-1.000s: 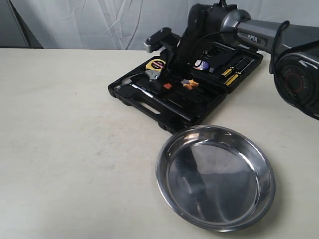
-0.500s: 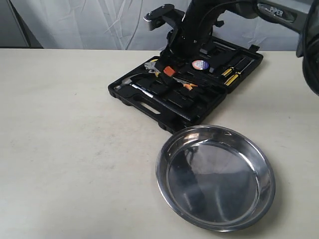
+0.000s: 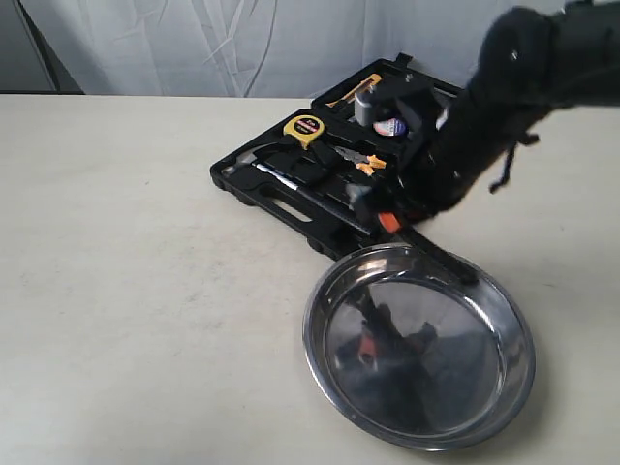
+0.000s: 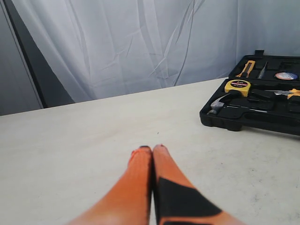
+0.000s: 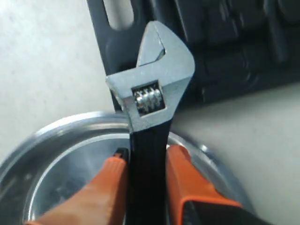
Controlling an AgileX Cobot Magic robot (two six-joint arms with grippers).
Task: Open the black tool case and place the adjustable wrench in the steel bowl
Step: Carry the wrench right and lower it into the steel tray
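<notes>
Now the right end effector (image 5: 146, 157) pinches the adjustable wrench (image 5: 151, 89) by its black handle, head aimed at the black tool case (image 3: 281, 199), handle over the steel bowl (image 3: 307, 337), just below.

Bare table (image 3: 145, 291) left of steel bowl (image 3: 455, 387), black tool case (image 3: 320, 228) just behind it

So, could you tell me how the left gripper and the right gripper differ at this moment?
The left gripper is shut on nothing; the right gripper is shut on the adjustable wrench. The left one sits over the table, apart from the black tool case; the right one hangs over the rim of the steel bowl. Both have orange fingers.
</notes>
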